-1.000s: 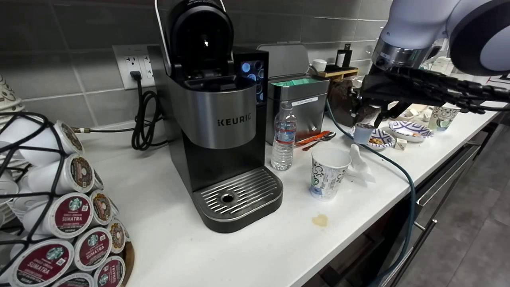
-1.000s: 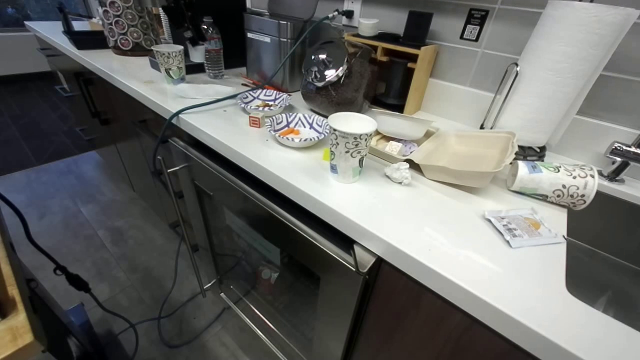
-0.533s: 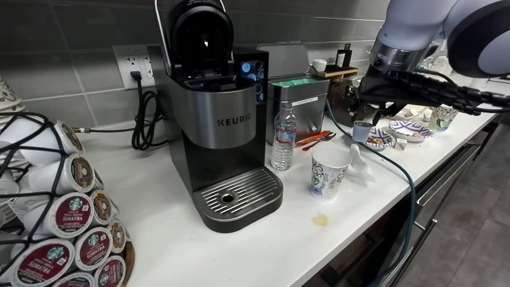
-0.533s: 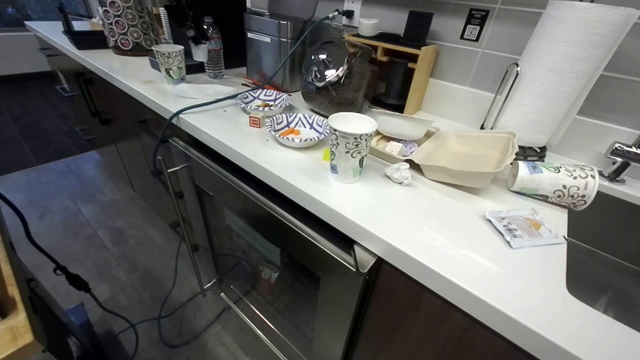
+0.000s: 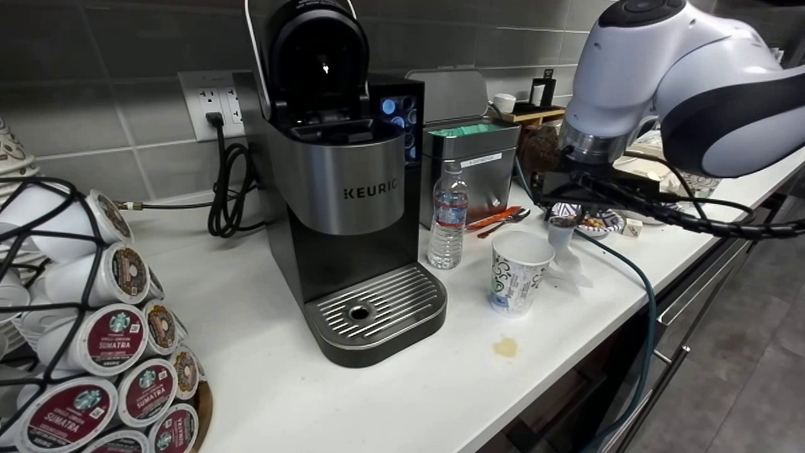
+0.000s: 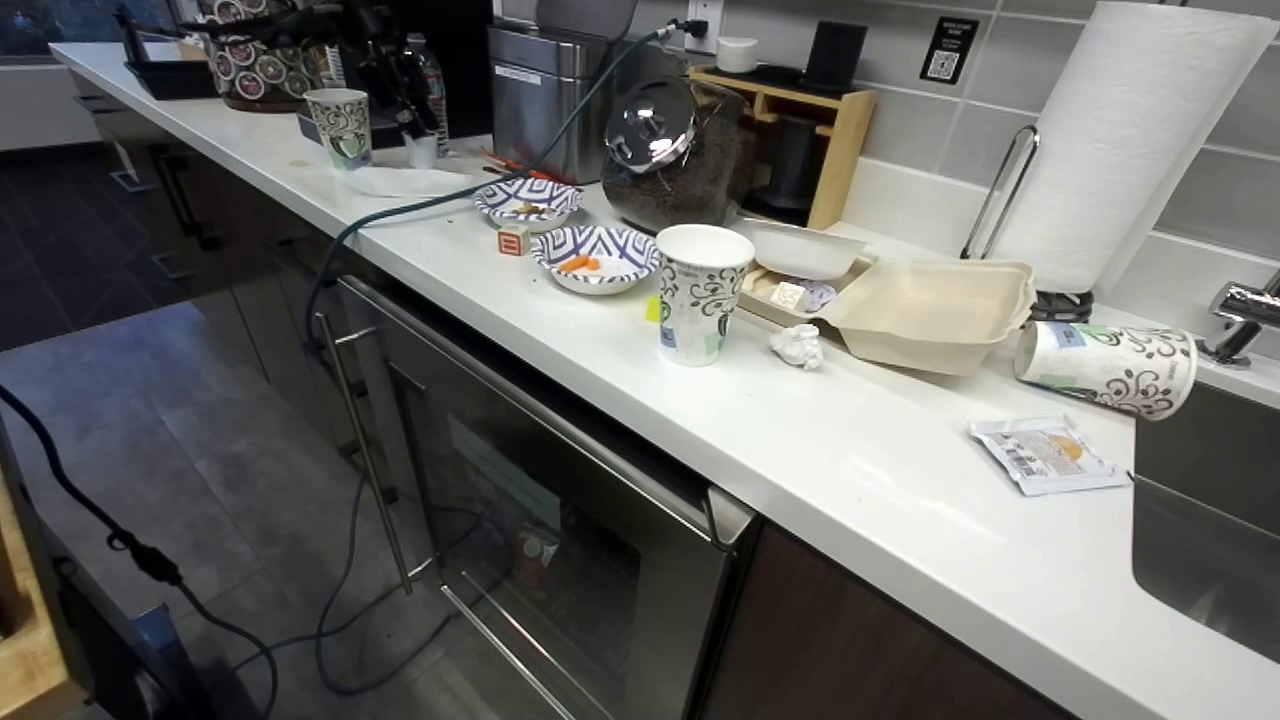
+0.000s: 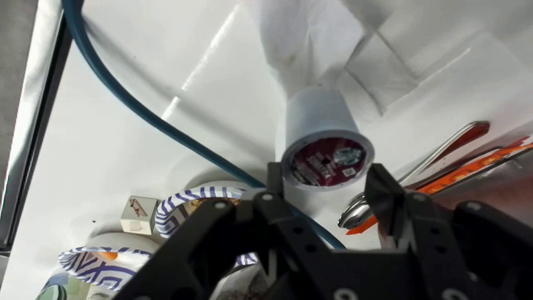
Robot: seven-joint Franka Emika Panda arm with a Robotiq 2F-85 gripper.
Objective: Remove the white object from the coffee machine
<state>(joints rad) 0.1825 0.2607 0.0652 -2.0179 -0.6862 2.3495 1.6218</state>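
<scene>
While my gripper [image 7: 327, 177] pinches a white pod [image 7: 325, 135], I look along a long white counter [image 5: 251, 377] set against gray wall tiles [image 5: 157, 50]. The pod is out of the coffee machine [image 5: 346, 189] and well apart from it, near an upright paper cup [image 5: 519, 274]; whether it touches the counter I cannot tell. The coffee machine stands with its lid [image 5: 317, 56] raised, between a pod rack [image 5: 113, 340] and a water bottle [image 5: 448, 217]. A pale brown stain [image 5: 505, 347] marks the surface near the cup, and a napkin [image 6: 410, 182] lies close by. A blue-green cable [image 7: 133, 103] crosses the counter and drops over its edge. Farther along I see two patterned bowls [image 6: 632, 262] with scraps of food [image 6: 575, 264], a takeout box [image 6: 935, 310], a tipped cup [image 6: 1110, 370] at the sink [image 6: 1210, 460] and a tall paper towel roll [image 6: 1120, 150]. Below the counter, a metal-framed glass door [image 6: 590, 570] stands above the gray floor [image 6: 170, 420]
</scene>
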